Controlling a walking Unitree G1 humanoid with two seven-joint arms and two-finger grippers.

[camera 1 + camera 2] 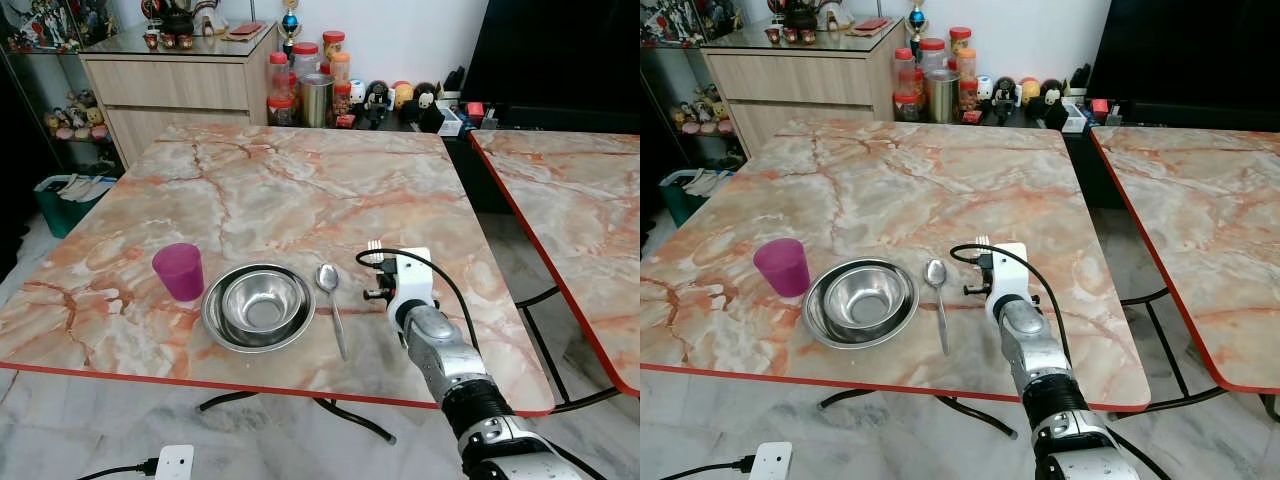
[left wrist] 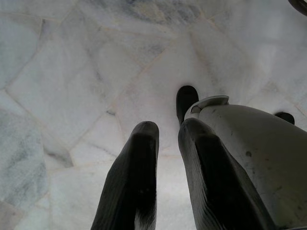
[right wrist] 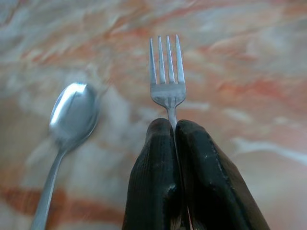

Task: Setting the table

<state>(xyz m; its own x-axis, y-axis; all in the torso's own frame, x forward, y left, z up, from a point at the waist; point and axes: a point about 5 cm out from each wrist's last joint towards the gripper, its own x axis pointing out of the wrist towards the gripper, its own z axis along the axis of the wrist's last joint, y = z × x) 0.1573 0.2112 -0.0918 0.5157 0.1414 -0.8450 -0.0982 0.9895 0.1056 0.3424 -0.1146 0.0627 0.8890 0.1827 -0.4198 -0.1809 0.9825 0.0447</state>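
My right gripper [image 3: 173, 125] is shut on the neck of a silver fork [image 3: 167, 86], whose tines point away from me low over the marble table [image 1: 280, 190]. From the head, the fork's tines [image 1: 374, 246] stick out ahead of the white wrist [image 1: 411, 282], right of a spoon [image 1: 331, 292]. The spoon lies next to a steel bowl [image 1: 262, 298] nested in a wider steel dish [image 1: 218, 322]. A purple cup [image 1: 179, 270] stands upright left of the dish. My left gripper [image 2: 167, 132] hangs idle over the floor, its fingers a little apart and holding nothing.
A second marble table [image 1: 570, 190] stands to the right across a narrow gap. Beyond the table's far edge are a wooden cabinet [image 1: 175, 85], jars and a steel canister [image 1: 316, 98]. A white power strip [image 1: 175, 462] lies on the floor near the front edge.
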